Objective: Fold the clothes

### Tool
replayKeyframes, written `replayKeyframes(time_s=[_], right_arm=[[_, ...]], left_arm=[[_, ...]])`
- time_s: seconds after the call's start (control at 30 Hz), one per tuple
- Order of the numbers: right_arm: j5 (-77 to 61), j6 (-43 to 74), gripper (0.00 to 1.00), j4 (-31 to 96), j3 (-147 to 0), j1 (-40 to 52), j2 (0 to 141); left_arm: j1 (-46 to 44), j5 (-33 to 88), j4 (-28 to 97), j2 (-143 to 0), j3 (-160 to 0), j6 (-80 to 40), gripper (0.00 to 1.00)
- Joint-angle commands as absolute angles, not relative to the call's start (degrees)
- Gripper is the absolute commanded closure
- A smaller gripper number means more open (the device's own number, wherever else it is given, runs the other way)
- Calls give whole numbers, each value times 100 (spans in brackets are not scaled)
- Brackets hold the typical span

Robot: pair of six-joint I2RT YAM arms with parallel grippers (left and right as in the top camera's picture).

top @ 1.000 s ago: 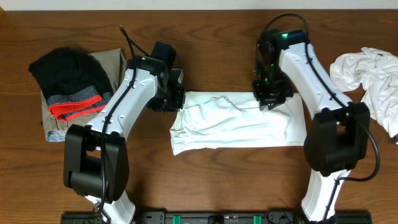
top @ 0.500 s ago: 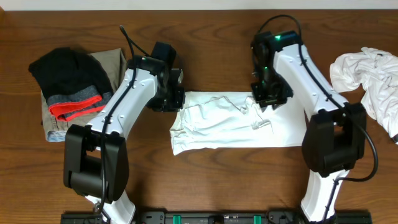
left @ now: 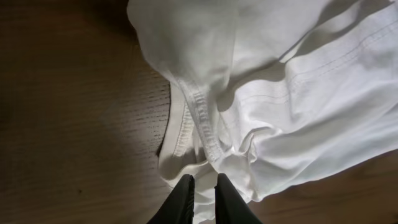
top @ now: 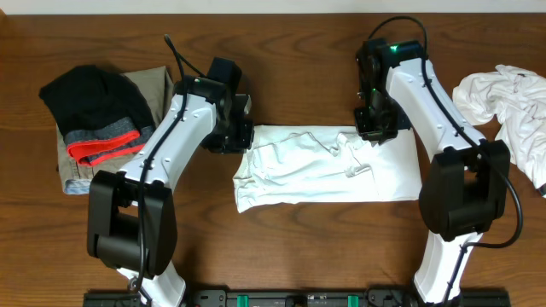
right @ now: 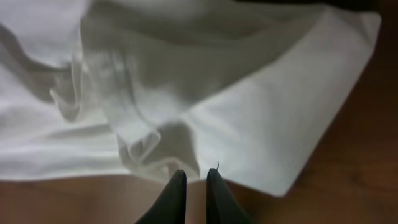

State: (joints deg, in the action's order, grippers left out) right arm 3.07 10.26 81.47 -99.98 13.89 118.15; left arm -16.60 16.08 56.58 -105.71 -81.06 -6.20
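Observation:
The white T-shirt (top: 328,166) lies as a wrinkled, roughly folded rectangle in the middle of the table. My left gripper (top: 245,136) is at its upper left corner. In the left wrist view the gripper (left: 204,186) has its fingers close together over the hemmed edge of the shirt (left: 298,93), with nothing between them. My right gripper (top: 373,132) is at the shirt's upper edge, right of centre. In the right wrist view it (right: 194,183) is shut and empty, just off the edge of the shirt (right: 261,106), beside a small bunched fold (right: 146,149).
More crumpled white clothes (top: 508,102) lie at the right edge of the table. A pile of dark, red-trimmed and khaki garments (top: 94,119) sits at the left. The table is dark wood (top: 281,247).
My right gripper let go of the shirt's upper part, leaving a small bunched fold, then shifted a little to the right. The left arm has not moved.

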Motion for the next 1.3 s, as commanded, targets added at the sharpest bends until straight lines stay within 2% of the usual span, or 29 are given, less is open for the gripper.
replayKeyframes(time_s=[0.0, 0.27, 0.33, 0.53, 0.63, 0.83, 1.03, 1.27], right_arm=[[360, 1070, 90, 7891, -9657, 1422, 11815], [362, 1070, 90, 6646, -9045, 1422, 11815], [362, 1105, 86, 6084, -8908, 1444, 11815], [360, 1326, 89, 4998, -8707, 1470, 11815], [360, 1326, 99, 5360, -8772, 1463, 11775], [362, 1323, 99, 6584, -8833, 1459, 11288], [362, 1260, 98, 7214, -8831, 1470, 10864], [338, 1267, 98, 7037, -8230, 1472, 10890]], left_arm=[[-1636, 1538, 5686, -10575, -8167, -631, 86], [-1636, 1538, 5684, -10575, -8167, -631, 86], [-1636, 1538, 5680, -10575, -8167, -631, 86], [-1636, 1538, 5680, -10575, -8167, -631, 86], [-1636, 1535, 5684, -10575, -8167, -631, 86], [-1636, 1535, 5680, -10575, -8167, -631, 86], [-1636, 1535, 5664, -10575, -8167, -631, 86], [-1636, 1535, 5664, -10575, -8167, -631, 86]])
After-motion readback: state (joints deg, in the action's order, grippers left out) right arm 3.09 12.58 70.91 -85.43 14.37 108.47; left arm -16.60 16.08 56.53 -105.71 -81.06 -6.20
